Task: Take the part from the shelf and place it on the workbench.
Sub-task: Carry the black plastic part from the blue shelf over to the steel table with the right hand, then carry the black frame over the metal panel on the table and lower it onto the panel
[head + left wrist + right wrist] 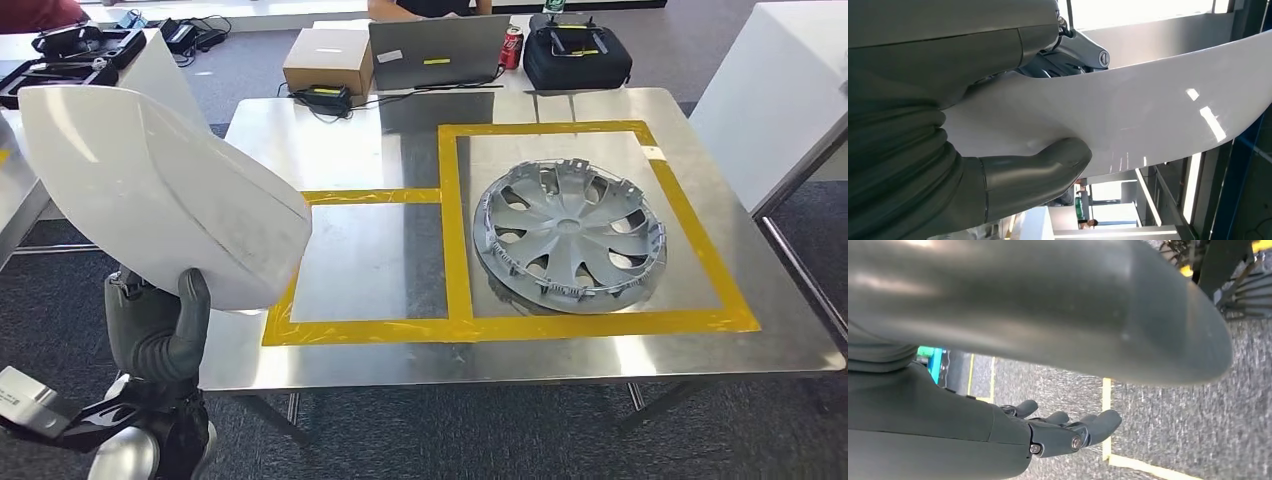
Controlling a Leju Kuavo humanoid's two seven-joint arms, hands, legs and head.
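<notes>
**Part in hand, not yet on the bench**

Your left hand [160,325] grips the white part [160,190] from below, thumb pressed up on its near face; the left wrist view confirms it, with the thumb [1048,165] flat against the shell and the fingers wrapped over the far side. The part hangs in the air at the near left, overlapping the left edge of the workbench [560,355] but not resting on it, as far as you can judge.

Your right hand [1068,432] hangs down over the carpet with its fingers loosely apart and nothing in them.

So the pick looks done: the part is off the shelf and carried to the bench. What is left is the placing. The yellow tape [455,235] marks two bays. The right one already holds a grey wheel cover [568,235]; the smaller left bay [365,265] lies bare just beside the part, and that is the likely spot. You probably need to carry the part right and farther in, lower it flat, then release.
</notes>
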